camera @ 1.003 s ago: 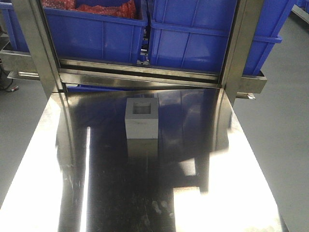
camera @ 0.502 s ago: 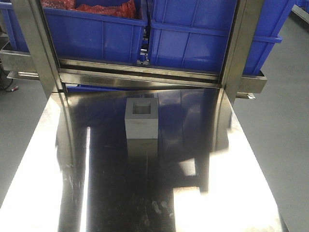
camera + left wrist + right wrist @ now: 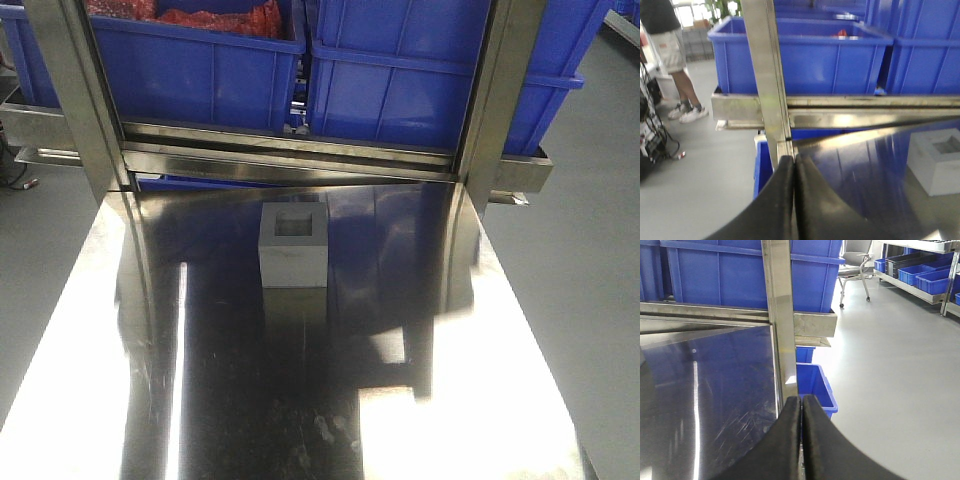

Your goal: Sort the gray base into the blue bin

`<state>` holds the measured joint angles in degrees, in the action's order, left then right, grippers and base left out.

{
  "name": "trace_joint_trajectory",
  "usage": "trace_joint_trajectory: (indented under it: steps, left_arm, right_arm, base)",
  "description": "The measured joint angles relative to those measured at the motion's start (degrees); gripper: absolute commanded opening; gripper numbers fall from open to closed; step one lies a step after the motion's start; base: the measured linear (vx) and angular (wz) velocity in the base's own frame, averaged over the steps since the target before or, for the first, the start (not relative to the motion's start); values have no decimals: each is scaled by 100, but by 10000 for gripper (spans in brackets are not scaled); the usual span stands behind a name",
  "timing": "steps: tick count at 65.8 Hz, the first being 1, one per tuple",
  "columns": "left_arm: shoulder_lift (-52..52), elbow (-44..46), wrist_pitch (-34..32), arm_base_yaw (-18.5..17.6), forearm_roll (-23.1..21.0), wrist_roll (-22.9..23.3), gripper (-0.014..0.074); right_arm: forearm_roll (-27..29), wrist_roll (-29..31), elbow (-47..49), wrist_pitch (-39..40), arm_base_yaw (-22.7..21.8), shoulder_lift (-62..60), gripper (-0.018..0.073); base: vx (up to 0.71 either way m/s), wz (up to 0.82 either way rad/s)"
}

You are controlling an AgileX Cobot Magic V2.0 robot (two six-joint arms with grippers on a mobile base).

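The gray base (image 3: pixel 293 243) stands on the steel table (image 3: pixel 450 400), near its far middle, recess face up. It also shows at the right edge of the left wrist view (image 3: pixel 939 160). Blue bins stand on the rack behind the table: one at the right (image 3: pixel 420 70) and one at the left (image 3: pixel 190 70) with red material in it. My left gripper (image 3: pixel 794 161) is shut and empty in the air, pointing toward the table's left far corner. My right gripper (image 3: pixel 801 400) is shut and empty at the table's right edge. Neither gripper shows in the front view.
Two steel uprights (image 3: pixel 70 100) (image 3: pixel 495 100) and a cross rail (image 3: pixel 290 150) stand between table and bins. A small blue bin (image 3: pixel 815 385) sits on the floor right of the table. A person (image 3: pixel 670 55) stands at the far left. A chair (image 3: pixel 855 265) is far right.
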<state>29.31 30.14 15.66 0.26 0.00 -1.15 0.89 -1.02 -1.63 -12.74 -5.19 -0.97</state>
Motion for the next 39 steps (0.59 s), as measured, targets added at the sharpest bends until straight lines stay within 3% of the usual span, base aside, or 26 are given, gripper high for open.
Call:
trace_joint_trajectory:
  steps: [7, 12, 32, 39]
  left_arm:
    - [281, 109, 17, 0, 0, 0, 29]
    - [314, 109, 17, 0, 0, 0, 106]
    - [314, 120, 17, 0, 0, 0, 685]
    - [314, 120, 17, 0, 0, 0, 732]
  right_arm:
    - [0, 0, 0, 0, 0, 0, -5]
    - [0, 0, 0, 0, 0, 0, -5]
    - [0, 0, 0, 0, 0, 0, -5]
    - [0, 0, 0, 0, 0, 0, -5]
  base:
    - [0, 0]
    - [0, 0]
    - [0, 0]
    - [0, 0]
